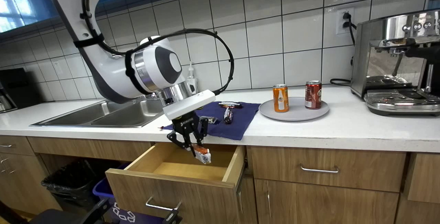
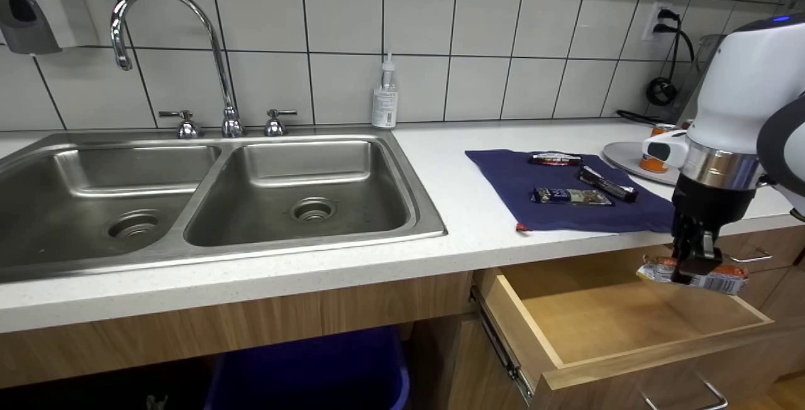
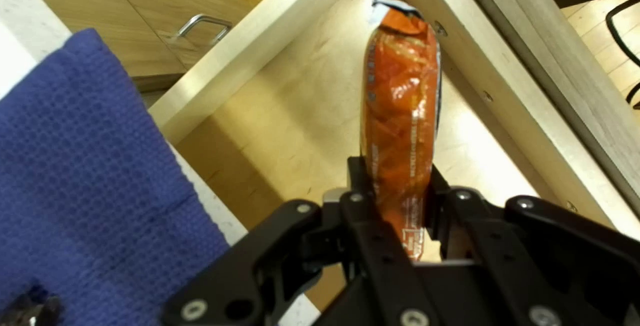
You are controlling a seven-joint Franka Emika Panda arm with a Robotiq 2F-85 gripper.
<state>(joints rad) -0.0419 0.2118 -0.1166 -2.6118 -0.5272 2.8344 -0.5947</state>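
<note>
The gripper point(image 3: 397, 181) pinches a snack bar point(image 3: 400, 96) by its sides, likely to keep it steady, over the open drawer point(image 2: 604, 315).

Plate point(image 1: 296, 114), grey: right of gripper point(image 1: 196, 145) in exterior view, beyond it. On plate, upright: orange can point(image 1: 281, 98), red can point(image 1: 313, 94). Coffee machine point(image 1: 388, 64), steel: farther right. Sink point(image 2: 202, 193), double, steel: left of gripper in both exterior views. Tap point(image 2: 224, 80), chrome: upper left. Pump bottle point(image 2: 385, 108), clear: beyond gripper, beside tiles point(image 2: 343, 86). Blue bin point(image 2: 352, 350): lower left, under counter point(image 2: 465, 227).
</note>
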